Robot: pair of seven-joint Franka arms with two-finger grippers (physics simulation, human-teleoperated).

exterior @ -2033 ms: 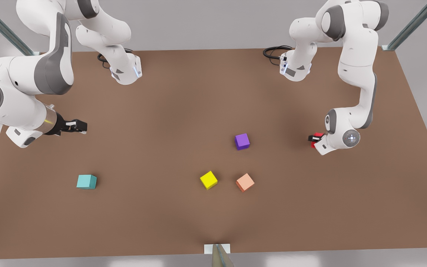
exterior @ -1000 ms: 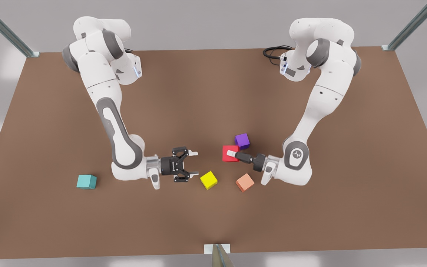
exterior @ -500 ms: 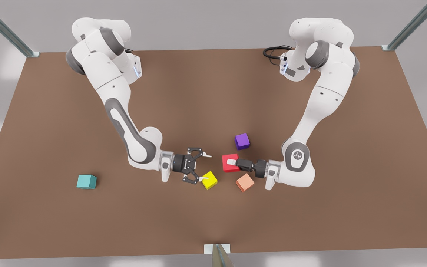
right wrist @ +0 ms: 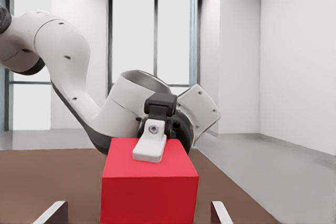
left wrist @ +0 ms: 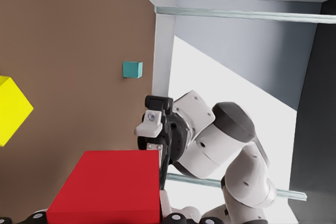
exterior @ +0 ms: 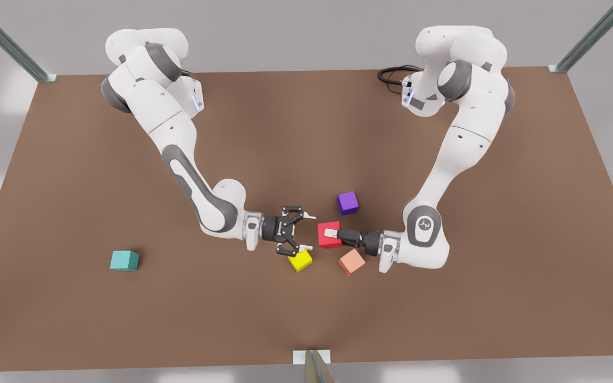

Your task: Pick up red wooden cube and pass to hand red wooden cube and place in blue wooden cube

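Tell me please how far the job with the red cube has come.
Done: the pickup. The left gripper is shut on the red cube. In hand: the handover. The open right gripper faces the cube, its fingertips just short of it. Left: the right gripper must take the cube, the left must let go, then the cube goes to the teal cube at the front view's left.

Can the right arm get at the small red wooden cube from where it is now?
Probably yes. The right gripper, open, faces the small red wooden cube, which the left gripper holds from the far side. The gap between them looks free. The yellow cube lies close to the right gripper.
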